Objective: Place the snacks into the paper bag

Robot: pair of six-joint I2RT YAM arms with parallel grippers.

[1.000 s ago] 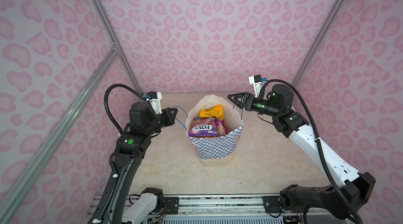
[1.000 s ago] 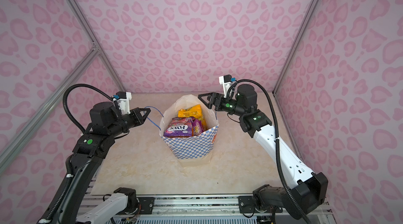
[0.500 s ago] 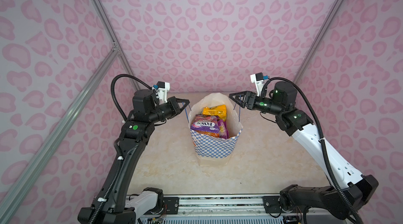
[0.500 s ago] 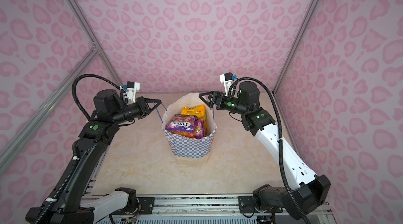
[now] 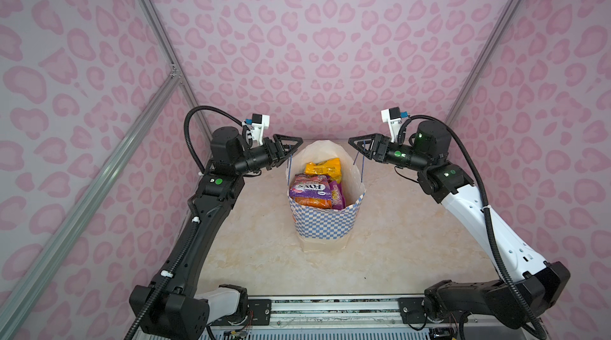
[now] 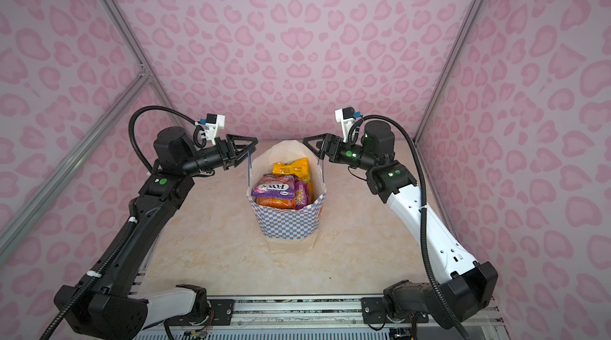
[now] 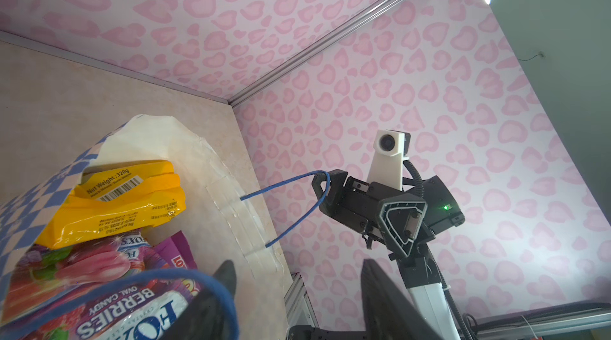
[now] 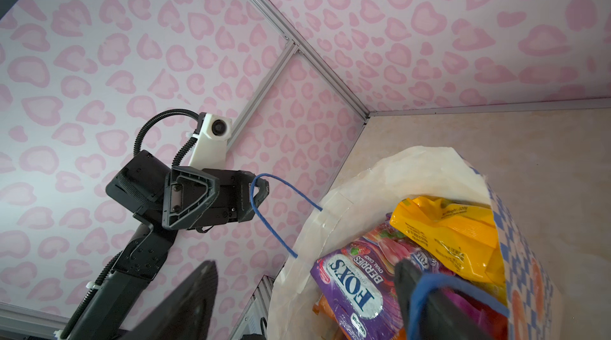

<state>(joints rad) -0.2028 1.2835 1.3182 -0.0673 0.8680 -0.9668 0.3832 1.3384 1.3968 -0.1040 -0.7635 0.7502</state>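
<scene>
The checkered paper bag (image 5: pixel 322 226) stands upright mid-table, its mouth wide. Snacks fill it: a yellow packet (image 5: pixel 322 169), a purple Fox's packet (image 5: pixel 309 188) and an orange one (image 5: pixel 312 202) beneath. My left gripper (image 5: pixel 292 148) hovers at the bag's left rim, open, with a blue cord handle (image 7: pixel 216 288) hooked over one finger. At the right rim my right gripper (image 5: pixel 357 149) is also open, and the other blue handle (image 8: pixel 426 283) hangs over one finger. Both cords run taut down to the rim. Each wrist view shows the opposite gripper carrying its loop.
Pink heart-patterned walls with aluminium posts (image 5: pixel 155 24) close in the back and sides. The beige tabletop (image 5: pixel 413 239) surrounds the bag. A metal rail (image 5: pixel 330 305) with both arm bases runs along the front edge.
My left arm rose and swung in to the bag's left rim, then its jaws opened, leaving the cord draped over one finger. The bag straightened. The right arm barely moved.
</scene>
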